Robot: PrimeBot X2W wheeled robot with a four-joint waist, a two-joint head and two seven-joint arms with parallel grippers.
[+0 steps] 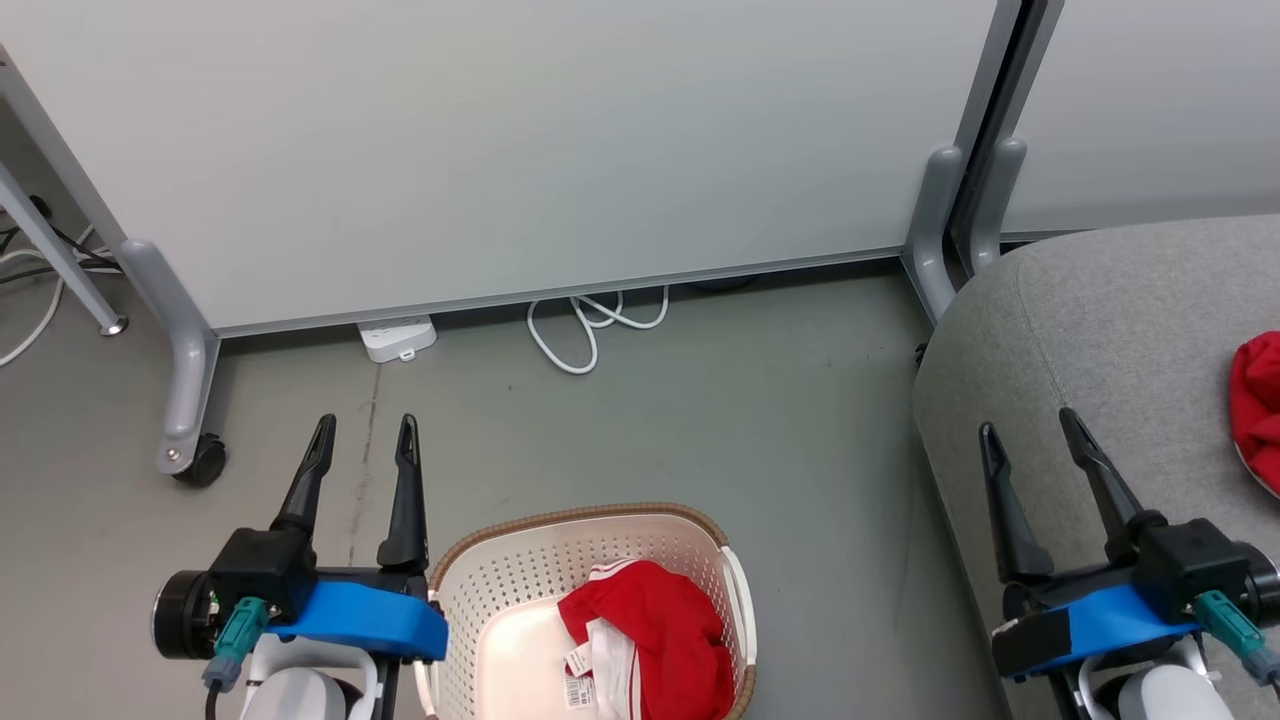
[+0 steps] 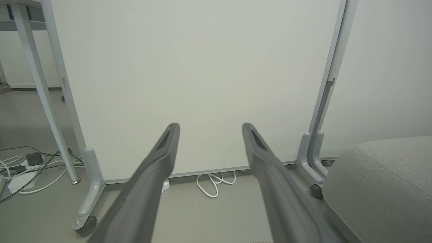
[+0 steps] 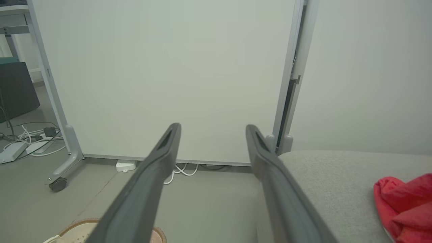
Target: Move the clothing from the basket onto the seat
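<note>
A cream perforated basket (image 1: 500, 585) with a brown rim stands on the floor at the bottom centre, and its rim (image 3: 79, 223) shows low in the right wrist view. Red clothing with white trim and a tag (image 1: 665, 630) lies inside it. A second red garment (image 1: 1258, 400) (image 3: 406, 200) lies on the grey seat (image 1: 1100, 330) (image 3: 337, 175) (image 2: 388, 182) at the right. My left gripper (image 1: 365, 430) (image 2: 210, 127) hangs open just left of the basket, holding nothing. My right gripper (image 1: 1030, 425) (image 3: 212, 127) is open above the seat's left part, also holding nothing.
A white partition panel (image 1: 520, 140) on grey wheeled feet (image 1: 190, 455) closes off the far side. A white cable loop (image 1: 590, 320) and a white power strip (image 1: 397, 337) lie at its base. More cables (image 2: 23, 168) and a table leg (image 1: 55, 260) sit at the left.
</note>
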